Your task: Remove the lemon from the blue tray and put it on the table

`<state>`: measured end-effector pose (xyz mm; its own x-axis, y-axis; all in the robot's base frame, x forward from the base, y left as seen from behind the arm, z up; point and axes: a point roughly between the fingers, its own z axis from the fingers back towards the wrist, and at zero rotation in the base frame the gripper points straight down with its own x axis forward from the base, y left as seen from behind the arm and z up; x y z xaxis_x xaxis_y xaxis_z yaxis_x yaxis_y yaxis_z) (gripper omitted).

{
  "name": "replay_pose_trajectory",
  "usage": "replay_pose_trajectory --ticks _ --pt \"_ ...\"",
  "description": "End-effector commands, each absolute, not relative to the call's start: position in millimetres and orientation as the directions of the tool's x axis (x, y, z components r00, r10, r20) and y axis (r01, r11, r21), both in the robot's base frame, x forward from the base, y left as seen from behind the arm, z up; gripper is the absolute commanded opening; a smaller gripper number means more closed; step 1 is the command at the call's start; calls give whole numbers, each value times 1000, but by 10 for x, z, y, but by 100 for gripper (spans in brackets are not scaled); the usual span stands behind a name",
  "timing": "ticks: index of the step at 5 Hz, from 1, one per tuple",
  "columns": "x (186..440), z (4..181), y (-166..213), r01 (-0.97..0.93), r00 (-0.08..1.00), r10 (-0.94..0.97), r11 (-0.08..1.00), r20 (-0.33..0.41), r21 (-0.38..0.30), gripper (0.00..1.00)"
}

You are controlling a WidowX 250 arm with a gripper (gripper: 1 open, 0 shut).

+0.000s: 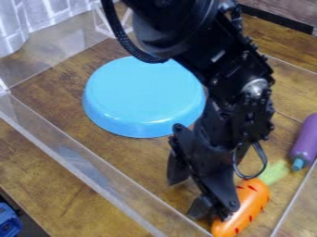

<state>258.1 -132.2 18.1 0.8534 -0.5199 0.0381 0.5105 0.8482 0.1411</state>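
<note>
Dark wooden table [50, 139] holds the blue tray [139, 94], bare with no lemon visible, while near it my gripper [213, 205] touches a toy carrot [243, 207], jaw state unclear, so I judge removal done.

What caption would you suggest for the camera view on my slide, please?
Robot gripper low over the table by a toy carrot, beside a bare blue tray; no lemon in sight.
</note>
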Motion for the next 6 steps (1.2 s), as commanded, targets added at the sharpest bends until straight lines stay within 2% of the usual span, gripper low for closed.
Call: replay_pose_trajectory --ticks 1,3,4,6 --pt "2577 212 -1471 545 828 -556 828 69 132 100" --pt "2580 210 -1558 562 816 -572 818 84 119 100" --pt "2571 211 -1572 567 812 -577 816 88 112 0" --pt "2560 217 -1597 574 808 -582 813 92 98 0"
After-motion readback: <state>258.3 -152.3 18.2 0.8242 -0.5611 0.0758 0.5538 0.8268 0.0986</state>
